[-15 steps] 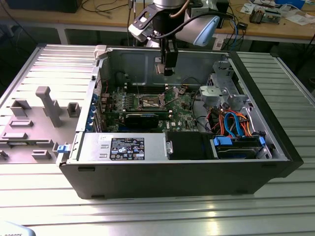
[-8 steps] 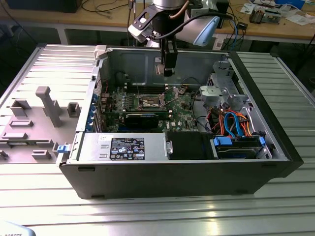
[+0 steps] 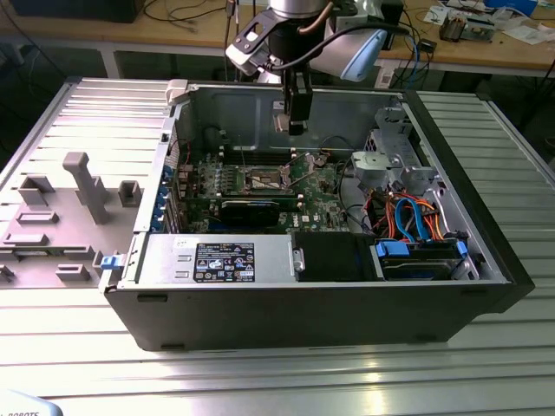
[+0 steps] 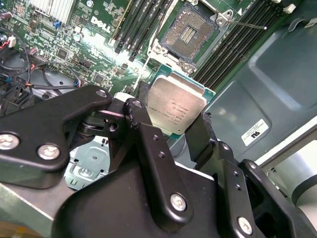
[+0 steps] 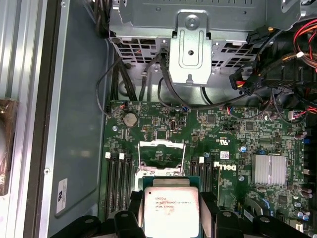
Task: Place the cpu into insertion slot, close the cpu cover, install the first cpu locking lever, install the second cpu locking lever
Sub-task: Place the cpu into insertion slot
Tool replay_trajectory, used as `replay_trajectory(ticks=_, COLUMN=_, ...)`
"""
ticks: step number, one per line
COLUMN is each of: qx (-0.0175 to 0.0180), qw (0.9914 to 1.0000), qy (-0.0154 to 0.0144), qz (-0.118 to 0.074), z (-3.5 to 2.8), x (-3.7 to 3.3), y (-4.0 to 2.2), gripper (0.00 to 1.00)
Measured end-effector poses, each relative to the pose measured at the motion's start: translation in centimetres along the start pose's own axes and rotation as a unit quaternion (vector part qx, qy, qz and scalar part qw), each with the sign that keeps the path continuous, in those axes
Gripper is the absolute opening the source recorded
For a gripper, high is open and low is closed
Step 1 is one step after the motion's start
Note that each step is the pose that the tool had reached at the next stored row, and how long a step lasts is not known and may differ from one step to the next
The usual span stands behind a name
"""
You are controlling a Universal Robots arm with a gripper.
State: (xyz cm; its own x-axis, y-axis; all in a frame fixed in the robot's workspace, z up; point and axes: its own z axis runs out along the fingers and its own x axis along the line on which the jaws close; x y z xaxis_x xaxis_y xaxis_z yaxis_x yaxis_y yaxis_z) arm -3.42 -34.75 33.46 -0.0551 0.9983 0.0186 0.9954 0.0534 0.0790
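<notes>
My gripper (image 3: 297, 126) hangs inside the open computer case, above the motherboard. It is shut on the cpu (image 4: 176, 104), a flat square chip with a silver-grey top, gripped by two opposite edges between the black fingers (image 4: 141, 124). In the first wrist view the cpu (image 5: 171, 208) sits between the fingers (image 5: 205, 201). The insertion slot (image 4: 190, 32) lies open just beyond the chip, its brownish contact field bare. In the exterior view the insertion slot (image 3: 264, 179) is below and slightly left of the gripper. The cpu cover (image 5: 162, 143) stands raised at the socket. A thin wire lever (image 4: 247, 23) sticks out beside the socket.
Long black memory slots (image 4: 143, 20) flank the socket on both sides. A metal drive cage (image 5: 190, 44) with black cables stands close by, red and orange cables (image 3: 408, 212) beyond it. A black expansion card (image 3: 251, 211) and the case walls (image 3: 303, 303) hem the board in. Grey fixtures (image 3: 87, 186) stand outside, left.
</notes>
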Motion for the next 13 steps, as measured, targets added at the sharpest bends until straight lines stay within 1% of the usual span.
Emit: replay_trajectory(ticks=13, qx=0.0000, qw=1.00000, qy=0.0000, qz=0.000, z=0.28, x=-0.01, y=-0.02, gripper=0.54)
